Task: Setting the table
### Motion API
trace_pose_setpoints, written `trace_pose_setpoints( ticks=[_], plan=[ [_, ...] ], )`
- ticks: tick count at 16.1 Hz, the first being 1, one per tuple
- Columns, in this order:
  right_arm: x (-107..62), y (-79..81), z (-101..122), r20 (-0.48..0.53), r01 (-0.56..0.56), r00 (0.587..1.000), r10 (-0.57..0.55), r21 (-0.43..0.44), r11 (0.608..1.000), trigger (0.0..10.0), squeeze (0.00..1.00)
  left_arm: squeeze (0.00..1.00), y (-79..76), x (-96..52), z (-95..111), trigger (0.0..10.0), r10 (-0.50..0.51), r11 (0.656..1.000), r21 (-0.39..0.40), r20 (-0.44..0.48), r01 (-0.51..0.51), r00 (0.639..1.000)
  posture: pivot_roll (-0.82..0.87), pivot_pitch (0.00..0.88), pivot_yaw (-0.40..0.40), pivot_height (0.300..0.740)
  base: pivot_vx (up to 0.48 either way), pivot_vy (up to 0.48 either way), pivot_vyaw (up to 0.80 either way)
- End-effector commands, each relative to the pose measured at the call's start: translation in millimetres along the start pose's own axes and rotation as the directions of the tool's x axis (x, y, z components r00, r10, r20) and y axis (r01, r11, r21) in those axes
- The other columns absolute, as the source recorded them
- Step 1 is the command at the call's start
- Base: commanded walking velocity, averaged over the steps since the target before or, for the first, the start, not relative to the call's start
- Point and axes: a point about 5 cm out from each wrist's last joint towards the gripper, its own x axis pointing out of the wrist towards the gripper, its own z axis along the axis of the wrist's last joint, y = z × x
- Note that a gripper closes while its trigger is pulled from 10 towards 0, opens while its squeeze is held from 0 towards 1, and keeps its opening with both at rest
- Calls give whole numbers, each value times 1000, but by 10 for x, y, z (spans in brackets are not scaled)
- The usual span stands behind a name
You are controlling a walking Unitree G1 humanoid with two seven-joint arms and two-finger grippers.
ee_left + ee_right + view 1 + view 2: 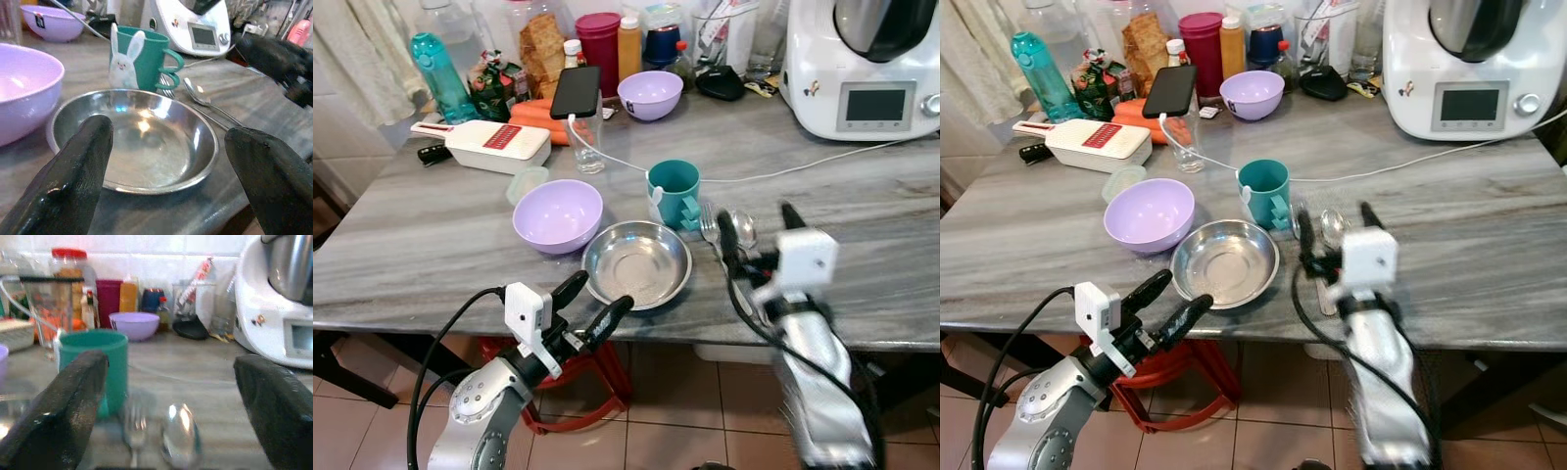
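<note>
A round steel plate (pixel 636 262) lies near the table's front edge. A light purple bowl (pixel 558 213) sits to its left and a teal bunny mug (pixel 674 191) stands behind it. To the mug's right, a fork (pixel 709 225) and a spoon (pixel 744 227) lie side by side. My left gripper (pixel 599 294) is open just off the table edge, pointing at the plate (pixel 142 142). My right gripper (pixel 759 217) is open, its fingers well above the fork (pixel 133 423) and spoon (pixel 180 431).
At the back stand a white kitchen machine (pixel 862 59), a second purple bowl (pixel 650 93), jars and bottles. A phone (pixel 576 91) leans on a glass, its white cable (pixel 773 171) trailing across the table. A white grater box (pixel 499 145) is on the left. A red stool (pixel 578 382) sits under the table.
</note>
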Motion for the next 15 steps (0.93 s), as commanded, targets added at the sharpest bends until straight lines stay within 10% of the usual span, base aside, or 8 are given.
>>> trace_pose_setpoints(
  ticks=[1,13,15],
  plan=[
    [-69,-51,17,-13,18,1000,-18,-16,1000,10000,1000,0,57,-5,18,10000,31,999,20,4,-31,1000,-109,46,114,740,0,0,0],
    [-293,-99,-8,-112,42,993,-42,0,999,10000,961,0,258,-65,117,10000,285,944,149,80,-294,955,-120,35,108,740,0,0,0],
    [-287,-67,-19,-116,26,993,-25,3,1000,10000,0,0,324,-127,111,10000,391,890,225,71,-397,917,-114,18,101,740,0,0,0]
  ],
)
